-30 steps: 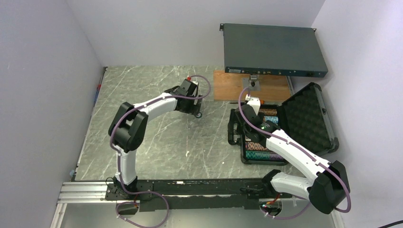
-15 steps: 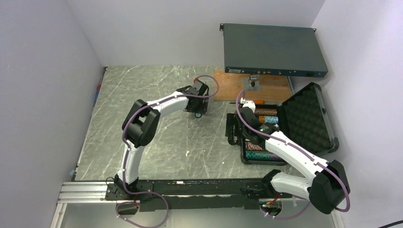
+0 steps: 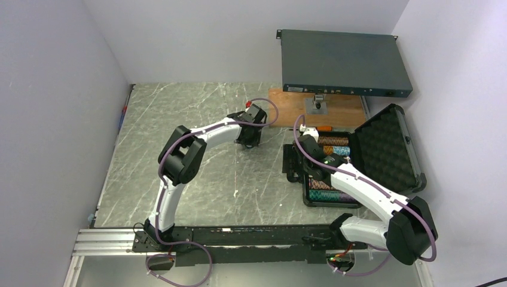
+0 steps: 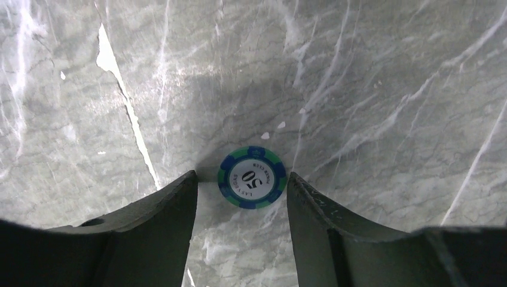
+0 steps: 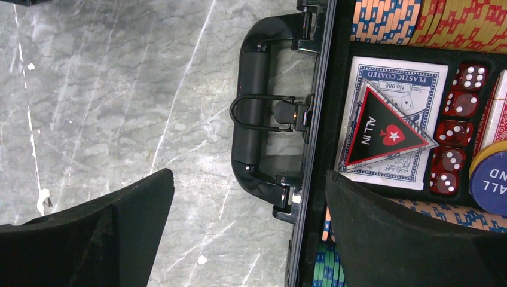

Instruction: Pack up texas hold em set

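A blue-and-green poker chip (image 4: 252,177) marked 50 lies flat on the marble. My left gripper (image 4: 241,185) points down at it, open, with a fingertip on each side of the chip and small gaps still showing. In the top view the left gripper (image 3: 250,139) sits left of the open black case (image 3: 382,149). My right gripper (image 5: 248,197) is open wide and hovers above the case's left wall (image 5: 317,119) by the handle (image 5: 254,107). Inside lie striped chips (image 5: 430,18), a card deck (image 5: 418,75), a red-edged "ALL IN" triangle (image 5: 382,128), red dice (image 5: 457,131) and a blue button (image 5: 493,185).
A large dark rack-mount box (image 3: 344,63) stands at the back right, partly over a wooden board (image 3: 293,107). Pale walls close in the marble table on the left, back and right. The case lid leans open toward the right wall.
My left arm has reached further right and its jaws have narrowed around the chip. The right gripper has shifted slightly toward the case's handle side, still open.
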Action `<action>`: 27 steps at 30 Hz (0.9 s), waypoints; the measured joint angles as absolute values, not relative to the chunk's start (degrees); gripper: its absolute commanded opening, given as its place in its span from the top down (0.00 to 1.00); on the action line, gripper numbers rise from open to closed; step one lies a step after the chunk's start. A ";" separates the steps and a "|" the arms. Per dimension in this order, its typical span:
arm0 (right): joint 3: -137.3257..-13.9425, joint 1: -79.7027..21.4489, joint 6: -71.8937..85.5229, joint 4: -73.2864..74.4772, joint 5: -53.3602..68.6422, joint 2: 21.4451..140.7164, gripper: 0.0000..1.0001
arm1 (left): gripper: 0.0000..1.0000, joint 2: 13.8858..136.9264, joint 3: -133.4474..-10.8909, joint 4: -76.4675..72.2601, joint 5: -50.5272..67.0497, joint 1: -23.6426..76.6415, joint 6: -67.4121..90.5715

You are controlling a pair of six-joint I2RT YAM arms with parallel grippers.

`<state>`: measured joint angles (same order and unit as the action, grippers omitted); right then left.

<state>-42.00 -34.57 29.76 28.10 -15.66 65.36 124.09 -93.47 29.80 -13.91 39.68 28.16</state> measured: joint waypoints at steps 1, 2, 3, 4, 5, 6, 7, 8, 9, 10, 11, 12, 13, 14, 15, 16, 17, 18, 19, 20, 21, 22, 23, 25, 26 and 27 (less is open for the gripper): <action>-42.00 -34.57 29.76 28.10 -15.64 65.58 0.02 | 0.41 124.36 -93.84 29.93 -14.09 39.68 28.14; -42.00 -34.57 29.76 28.12 -15.51 65.82 0.02 | 0.43 124.62 -94.26 29.95 -14.35 39.68 28.10; -42.00 -34.57 29.76 28.12 -15.49 65.98 0.02 | 0.44 124.84 -94.59 29.98 -14.48 39.68 28.10; -42.00 -34.57 29.76 28.12 -15.46 66.00 0.02 | 0.46 125.01 -94.74 29.95 -14.52 39.64 28.10; -42.00 -34.57 29.76 28.12 -15.44 66.02 0.02 | 0.47 125.12 -94.91 30.04 -14.61 39.48 28.03; -42.00 -34.57 29.76 28.12 -15.44 66.00 0.02 | 0.49 125.14 -94.96 30.00 -14.61 39.40 27.99; -42.00 -34.57 29.76 28.12 -15.46 66.02 0.02 | 0.50 125.16 -94.96 30.02 -14.59 39.35 27.92; -41.98 -34.57 29.76 28.12 -15.44 66.02 0.02 | 0.52 125.16 -94.96 30.06 -14.57 39.29 27.92; -41.98 -34.57 29.76 28.12 -15.46 66.02 0.02 | 0.52 125.16 -94.96 30.09 -14.55 39.22 27.88; -41.98 -34.57 29.76 28.12 -15.46 66.02 0.02 | 0.52 125.16 -94.96 30.06 -14.50 39.16 27.88; -41.98 -34.57 29.76 28.12 -15.46 66.00 0.02 | 0.51 125.16 -94.96 30.09 -14.44 39.07 27.90; -41.98 -34.57 29.76 28.12 -15.46 66.02 0.02 | 0.51 125.16 -94.96 30.09 -14.39 39.05 27.90; -41.93 -34.57 29.76 28.12 -15.46 66.02 0.02 | 0.51 125.16 -94.96 30.09 -14.35 39.05 27.90; -41.91 -34.57 29.76 28.12 -15.46 66.02 0.02 | 0.51 125.16 -94.96 30.06 -14.28 39.05 27.90; -41.91 -34.57 29.76 28.12 -15.44 66.02 0.02 | 0.51 125.16 -94.96 30.09 -14.26 39.05 27.92; -41.91 -34.57 29.76 28.12 -15.40 66.02 0.02 | 0.50 125.16 -94.96 30.09 -14.26 39.05 27.92; -41.91 -34.57 29.76 28.12 -15.33 66.02 0.02 | 0.49 125.16 -94.96 30.09 -14.26 39.05 27.92; -41.89 -34.57 29.76 28.10 -15.27 66.06 0.02 | 0.47 125.16 -94.96 30.09 -14.26 39.05 27.90; -41.82 -34.57 29.78 28.05 -15.18 66.08 0.02 | 0.46 125.16 -94.96 30.09 -14.26 39.09 27.92; -41.76 -34.57 29.78 28.01 -15.00 66.13 0.02 | 0.45 125.16 -94.96 30.06 -14.26 39.11 27.90; -41.67 -34.57 29.78 27.99 -14.90 66.19 0.02 | 0.44 125.16 -94.96 30.04 -14.26 39.18 27.79; -41.60 -34.57 29.78 27.97 -14.81 66.32 0.02 | 0.43 125.16 -94.96 30.00 -14.26 39.27 27.77; -41.56 -34.57 29.78 27.94 -14.74 66.39 0.02 | 0.43 125.16 -94.96 29.98 -14.26 39.38 27.73; -41.43 -34.57 29.78 27.92 -14.63 66.41 0.02 | 0.44 125.16 -94.96 30.04 -14.31 39.51 27.66; -41.41 -34.57 29.78 27.92 -14.61 66.41 0.02 | 0.46 125.16 -94.96 30.13 -14.37 39.57 27.66; -41.39 -34.57 29.78 27.92 -14.59 66.41 0.02 | 0.47 125.16 -94.96 30.15 -14.41 39.62 27.64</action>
<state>-41.39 -34.57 29.78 27.92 -14.59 66.41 125.16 -94.96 30.15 -14.41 39.62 27.64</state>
